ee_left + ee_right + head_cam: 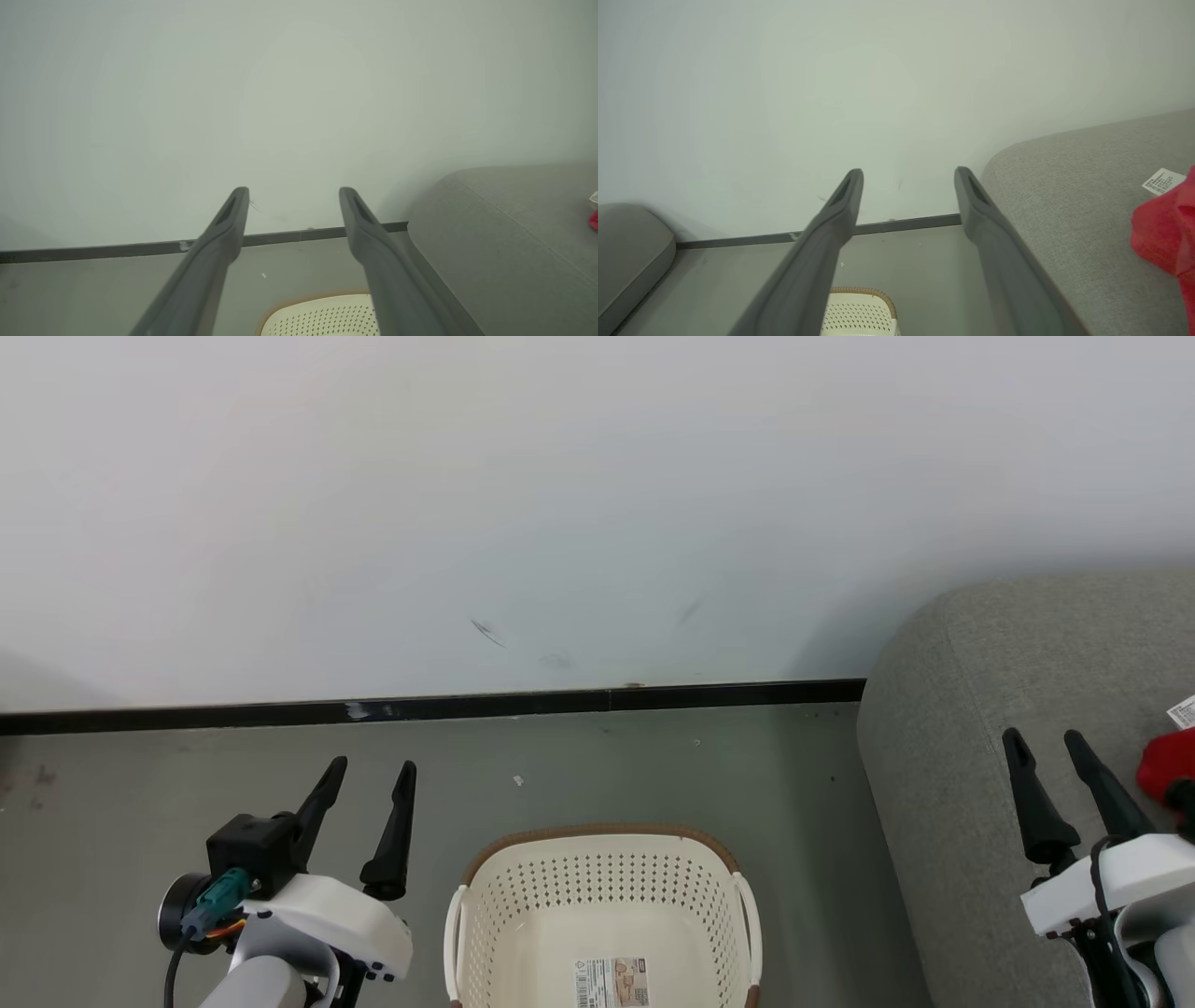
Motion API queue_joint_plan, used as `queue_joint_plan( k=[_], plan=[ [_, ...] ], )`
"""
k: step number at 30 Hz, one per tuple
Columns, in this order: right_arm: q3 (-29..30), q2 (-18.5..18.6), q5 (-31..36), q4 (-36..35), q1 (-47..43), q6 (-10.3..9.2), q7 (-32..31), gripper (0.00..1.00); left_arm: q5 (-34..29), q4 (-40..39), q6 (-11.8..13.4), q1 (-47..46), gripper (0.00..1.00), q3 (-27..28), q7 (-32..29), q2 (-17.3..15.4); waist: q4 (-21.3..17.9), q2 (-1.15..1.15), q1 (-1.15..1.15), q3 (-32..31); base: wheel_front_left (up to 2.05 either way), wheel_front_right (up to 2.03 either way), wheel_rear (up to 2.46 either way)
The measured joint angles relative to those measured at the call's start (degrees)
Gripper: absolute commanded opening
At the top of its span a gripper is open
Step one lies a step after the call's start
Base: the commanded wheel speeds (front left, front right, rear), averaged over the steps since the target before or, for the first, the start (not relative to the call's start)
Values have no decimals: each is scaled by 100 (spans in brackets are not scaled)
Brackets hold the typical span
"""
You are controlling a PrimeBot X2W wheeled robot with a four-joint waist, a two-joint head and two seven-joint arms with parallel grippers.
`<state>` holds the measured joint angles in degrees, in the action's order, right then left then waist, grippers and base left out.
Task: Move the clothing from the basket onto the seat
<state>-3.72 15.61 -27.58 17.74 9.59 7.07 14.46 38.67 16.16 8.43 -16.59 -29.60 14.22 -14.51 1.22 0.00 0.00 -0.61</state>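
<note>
Left gripper [373, 765]: lower left of the head view, white wrist housing, two long dark fingers spread wide with nothing between them, held over the floor [653, 765] just left of the basket [597, 887]. Right gripper [1043, 739]: lower right, fingers likewise spread and holding nothing, set over the seat [943, 756], just left of the clothing [1167, 765]; whether it touches the fabric cannot be told. Basket: cream, perforated, brown rim, white side handles; stands upright on the floor between the two grippers, beside the seat's rounded end; its bare bottom shows a printed label [611, 982]. Seat: grey woven upholstery with rounded edges, at the right of the head view, its end near the wall [560, 504]. Clothing: bright red soft fabric, bunched, lying on the seat at the right edge of the view, cut off by the frame; a small white tag [1183, 711] lies on the cushion beside it. Floor: grey, with a few pale specks. Skirting [467, 705]: black strip along the foot of the wall. Wall: white, faintly scuffed. Second grey cushion [630, 242]: at the left of the right wrist view, against the wall.
</note>
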Motion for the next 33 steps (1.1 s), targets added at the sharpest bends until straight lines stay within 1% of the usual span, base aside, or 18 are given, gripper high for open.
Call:
queue_joint_plan(
  k=[9,15,20,25,33],
  plan=[
    [94,-203,203,-236,-412,0,0,100,-282,-205,200,505,100,380,0,4,124,0,0,-105,0,0,0],
    [156,-277,315,-372,-580,0,0,100,-378,-363,246,782,100,590,0,46,159,0,0,-155,0,0,0],
    [170,-342,424,-469,-598,0,0,100,-471,-487,244,918,100,667,0,151,190,0,0,-160,0,0,0],
    [183,-393,543,-558,-647,0,0,100,-690,-611,235,974,100,773,1,122,203,0,0,-140,0,0,0],
    [230,-449,608,-621,-710,0,0,100,-704,-626,147,1149,100,868,5,166,183,0,0,-114,0,0,0]
  ],
)
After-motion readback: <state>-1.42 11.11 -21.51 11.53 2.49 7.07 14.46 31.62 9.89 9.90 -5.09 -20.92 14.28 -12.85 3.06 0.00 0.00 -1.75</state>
